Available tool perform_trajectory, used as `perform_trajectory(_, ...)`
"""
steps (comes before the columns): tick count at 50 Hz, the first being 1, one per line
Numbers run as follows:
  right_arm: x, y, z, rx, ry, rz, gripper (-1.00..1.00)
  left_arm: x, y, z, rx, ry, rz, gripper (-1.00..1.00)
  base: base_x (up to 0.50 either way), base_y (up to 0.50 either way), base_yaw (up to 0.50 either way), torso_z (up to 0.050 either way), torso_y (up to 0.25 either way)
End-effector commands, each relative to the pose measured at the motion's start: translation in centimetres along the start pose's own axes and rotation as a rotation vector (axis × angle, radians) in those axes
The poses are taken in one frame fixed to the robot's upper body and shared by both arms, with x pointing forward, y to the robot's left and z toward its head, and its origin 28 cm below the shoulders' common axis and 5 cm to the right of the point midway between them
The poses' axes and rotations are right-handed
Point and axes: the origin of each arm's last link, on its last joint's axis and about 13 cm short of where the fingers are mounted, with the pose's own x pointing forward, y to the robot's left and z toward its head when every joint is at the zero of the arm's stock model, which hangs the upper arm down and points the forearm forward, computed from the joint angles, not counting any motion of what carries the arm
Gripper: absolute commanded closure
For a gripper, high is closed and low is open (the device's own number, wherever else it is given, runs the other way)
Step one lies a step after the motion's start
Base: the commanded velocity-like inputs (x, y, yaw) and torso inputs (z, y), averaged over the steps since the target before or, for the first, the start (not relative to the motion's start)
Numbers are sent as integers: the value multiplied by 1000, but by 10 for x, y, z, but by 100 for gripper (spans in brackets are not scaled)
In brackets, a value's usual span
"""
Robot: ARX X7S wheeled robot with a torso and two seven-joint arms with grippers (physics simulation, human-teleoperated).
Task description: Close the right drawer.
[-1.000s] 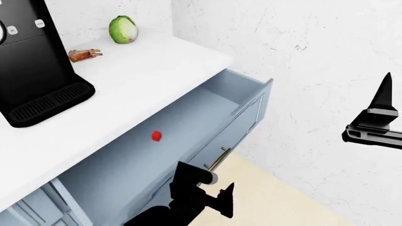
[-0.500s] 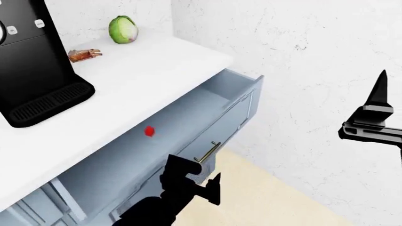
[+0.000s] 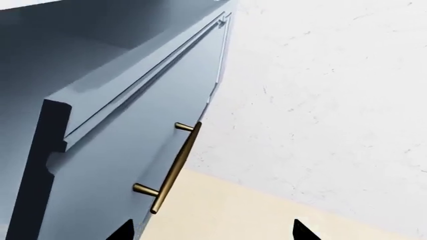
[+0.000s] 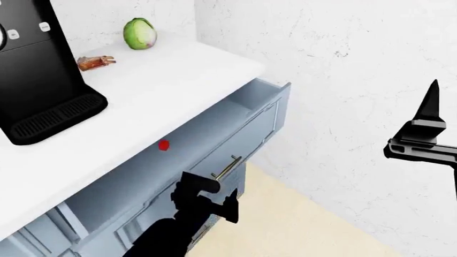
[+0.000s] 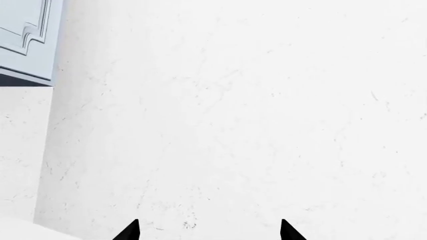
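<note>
Since the earlier frame, the right drawer (image 4: 214, 134) has been pushed further in. The left pincer (image 4: 227, 199) is spread open, empty, just before the handle (image 3: 175, 167); more pushing is judged needed.

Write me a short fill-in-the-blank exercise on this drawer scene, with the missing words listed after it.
1. The right drawer stands partly ____.
2. Its slim bar handle is ____ in colour.
3. Inside the drawer lies a small ____ object.
4. The arm nearest the drawer front ends in the ____ gripper, while the right gripper faces the white wall.

Missing words: open; brass; red; left
</note>
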Motion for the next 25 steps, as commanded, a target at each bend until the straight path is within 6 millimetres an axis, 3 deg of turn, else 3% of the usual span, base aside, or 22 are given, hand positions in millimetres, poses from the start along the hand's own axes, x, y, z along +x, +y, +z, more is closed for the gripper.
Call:
perform_trajectory(1, 0, 0, -1, 0, 1, -1, -100, 0, 32, -7, 46, 5, 133, -100, 0, 0, 0, 0, 0)
perform_trajectory(25, 1, 2, 1, -3, -1, 6, -100, -8, 55, -10, 112, -24, 284, -100, 0, 0, 0, 0, 0)
